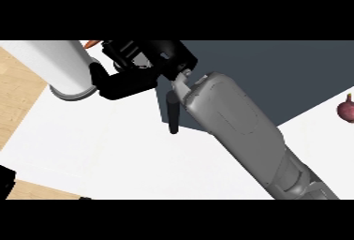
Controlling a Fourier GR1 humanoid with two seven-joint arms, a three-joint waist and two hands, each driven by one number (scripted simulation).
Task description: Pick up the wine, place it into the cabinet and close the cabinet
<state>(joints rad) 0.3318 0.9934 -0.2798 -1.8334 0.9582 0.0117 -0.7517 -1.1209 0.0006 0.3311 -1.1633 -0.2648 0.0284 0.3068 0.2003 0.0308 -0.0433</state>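
The right hand (138,70) curls against the white round post (62,65); a red onion (346,108) sits far right.

Black robot hand (172,112), beside white round post (104,136)

The big grey forearm (239,124) looks like smooth hard plastic with a soft shine. The black hand (135,70) at its end looks like dark matt plastic. The white round post (62,65) by the hand is smooth and plain, with a grey ring at its base. The white worktop (104,150) looks smooth and flat. Pale wood (21,98) with fine grain shows past its left edge. The dark blue-grey panel (290,75) is matt. The purple-red round thing (346,108) at the right edge looks a little shiny.
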